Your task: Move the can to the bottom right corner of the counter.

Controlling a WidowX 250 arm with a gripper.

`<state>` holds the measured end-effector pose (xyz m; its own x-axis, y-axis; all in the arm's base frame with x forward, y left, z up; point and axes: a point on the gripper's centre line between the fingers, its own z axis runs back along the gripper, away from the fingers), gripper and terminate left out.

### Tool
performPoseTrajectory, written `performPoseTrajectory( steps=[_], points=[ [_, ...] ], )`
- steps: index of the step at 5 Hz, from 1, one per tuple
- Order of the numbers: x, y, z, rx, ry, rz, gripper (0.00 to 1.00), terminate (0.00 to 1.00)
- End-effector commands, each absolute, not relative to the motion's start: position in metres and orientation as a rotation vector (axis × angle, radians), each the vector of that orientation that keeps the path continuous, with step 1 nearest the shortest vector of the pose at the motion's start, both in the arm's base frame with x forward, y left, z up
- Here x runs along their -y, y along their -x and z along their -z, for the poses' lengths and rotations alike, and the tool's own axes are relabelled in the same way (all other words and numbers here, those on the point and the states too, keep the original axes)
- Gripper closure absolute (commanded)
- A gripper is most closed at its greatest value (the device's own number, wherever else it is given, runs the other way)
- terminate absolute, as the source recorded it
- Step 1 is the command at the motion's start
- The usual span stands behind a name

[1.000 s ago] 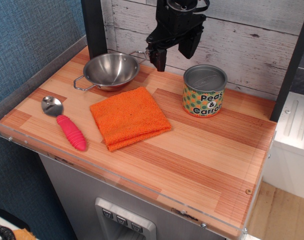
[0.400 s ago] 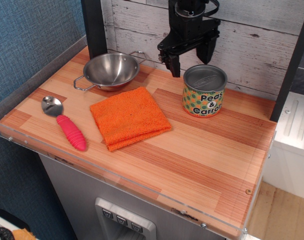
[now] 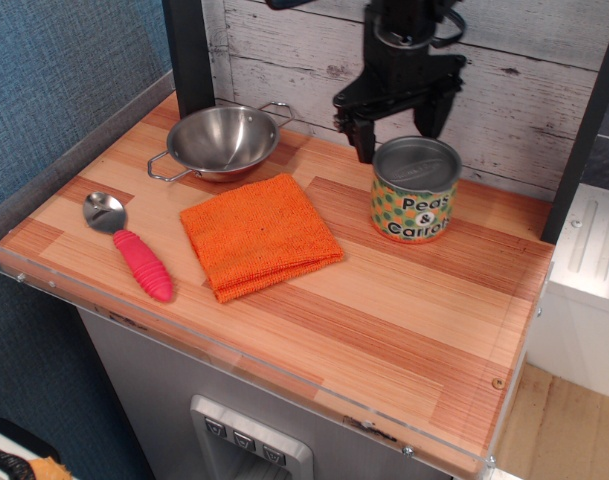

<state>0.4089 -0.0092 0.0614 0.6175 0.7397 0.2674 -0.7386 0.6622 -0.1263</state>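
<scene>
The can (image 3: 415,190) stands upright at the desk's (image 3: 384,330) back right, not yet gripped, with the pincer (image 3: 397,127) spread open just behind it, against its back edge (holding nothing), so most of the push remains, over bare planks toward the rimmed near-right corner

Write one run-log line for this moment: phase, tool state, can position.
phase: push | black tool: open, just behind short dotted "Peas & Carrots" can | can: upright, back right of striped wooden counter, not yet gripped

Whitewashed plank wall (image 3: 544,50) behind, blue textured wall (image 3: 54,70) left, wood floor (image 3: 559,430) lower right
</scene>
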Motion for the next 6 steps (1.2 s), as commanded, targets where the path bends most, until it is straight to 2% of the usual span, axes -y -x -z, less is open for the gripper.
performPoseTrajectory(
  steps=[1, 3, 6],
  points=[
    [0.019, -0.400, -0.077, 0.337, -0.034, -0.731, 0.00, 0.00],
    [0.020, -0.376, -0.073, 0.175, 0.026, -0.443, 0.00, 0.00],
    [0.037, -0.335, -0.071, 0.167, 0.027, -0.392, 0.00, 0.00]
  ],
)
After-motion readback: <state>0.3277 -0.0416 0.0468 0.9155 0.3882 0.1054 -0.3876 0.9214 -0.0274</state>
